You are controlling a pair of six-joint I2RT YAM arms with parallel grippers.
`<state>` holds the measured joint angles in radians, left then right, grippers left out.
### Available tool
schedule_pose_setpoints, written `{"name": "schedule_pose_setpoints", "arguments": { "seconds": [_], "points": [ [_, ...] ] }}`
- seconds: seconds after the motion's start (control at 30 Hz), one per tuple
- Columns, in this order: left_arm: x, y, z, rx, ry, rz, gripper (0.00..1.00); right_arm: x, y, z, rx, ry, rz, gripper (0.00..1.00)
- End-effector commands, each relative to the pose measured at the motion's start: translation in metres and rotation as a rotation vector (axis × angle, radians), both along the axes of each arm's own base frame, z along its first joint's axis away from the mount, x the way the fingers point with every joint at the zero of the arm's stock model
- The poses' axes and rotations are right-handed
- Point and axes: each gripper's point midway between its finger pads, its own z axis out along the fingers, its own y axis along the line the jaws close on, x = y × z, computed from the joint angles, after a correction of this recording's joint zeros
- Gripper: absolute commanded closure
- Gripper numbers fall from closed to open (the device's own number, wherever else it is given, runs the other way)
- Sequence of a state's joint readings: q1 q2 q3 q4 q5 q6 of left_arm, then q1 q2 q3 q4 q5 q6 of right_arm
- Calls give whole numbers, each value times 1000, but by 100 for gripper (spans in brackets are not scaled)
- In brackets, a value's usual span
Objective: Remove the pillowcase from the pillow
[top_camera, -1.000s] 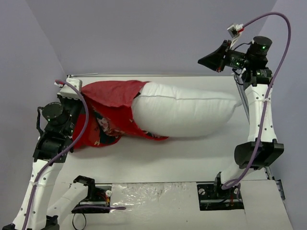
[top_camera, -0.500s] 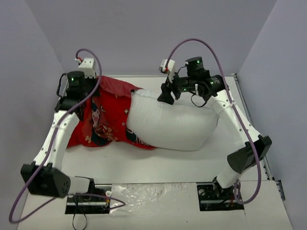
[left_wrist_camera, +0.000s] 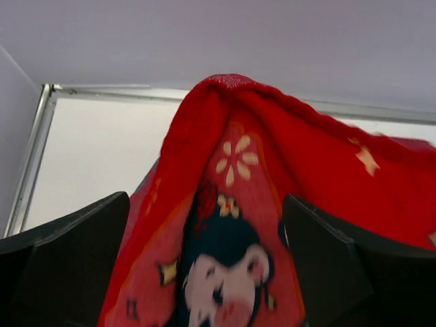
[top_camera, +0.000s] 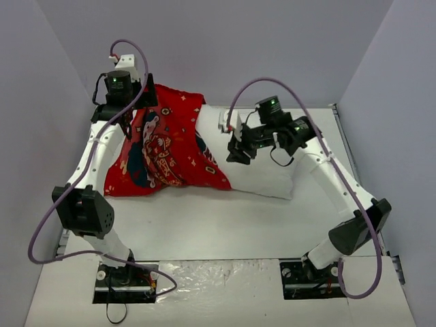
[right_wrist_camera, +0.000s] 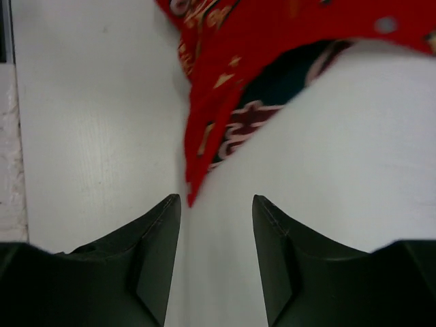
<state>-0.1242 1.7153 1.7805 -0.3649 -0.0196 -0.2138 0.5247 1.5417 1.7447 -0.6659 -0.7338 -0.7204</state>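
The red pillowcase point(top_camera: 167, 146) lies on the left half of the table, its far end lifted under my left gripper point(top_camera: 148, 102). In the left wrist view the printed fabric point(left_wrist_camera: 272, 150) hangs between the wide-apart fingers of the left gripper point(left_wrist_camera: 206, 204), which is open. The white pillow point(top_camera: 266, 176) sticks out of the case to the right. My right gripper point(top_camera: 236, 151) rests on it beside the case's mouth. In the right wrist view the right gripper point(right_wrist_camera: 216, 201) is open, straddling the edge of the pillow point(right_wrist_camera: 340, 136), with the case's hem point(right_wrist_camera: 272, 27) just ahead.
The white table point(top_camera: 204, 218) runs along the near side of the pillow. Grey walls enclose the back and both sides. A metal rail point(left_wrist_camera: 30, 157) borders the table's far left edge. Both arm bases stand on a foil-covered strip point(top_camera: 218, 276).
My left arm swung to the back left corner, lifted the case's end and opened. My right arm came down from the far right onto the pillow. Less of the pillow shows.
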Motion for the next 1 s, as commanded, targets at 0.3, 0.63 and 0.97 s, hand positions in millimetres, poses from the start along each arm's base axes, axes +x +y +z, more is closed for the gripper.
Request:
{"name": "schedule_pose_setpoints", "arguments": {
  "seconds": [0.3,0.63,0.97],
  "points": [
    [-150,-36,32,-105,-190,-217,6,122,-88,-127,-287,46,-583,38],
    [-235,-94,-77,-171,-49,-268,7,103,-73,-94,-285,-127,-395,0],
    [-203,-135,-111,73,-55,-423,6,95,-101,-98,-403,-420,-220,0]
  ]
}}
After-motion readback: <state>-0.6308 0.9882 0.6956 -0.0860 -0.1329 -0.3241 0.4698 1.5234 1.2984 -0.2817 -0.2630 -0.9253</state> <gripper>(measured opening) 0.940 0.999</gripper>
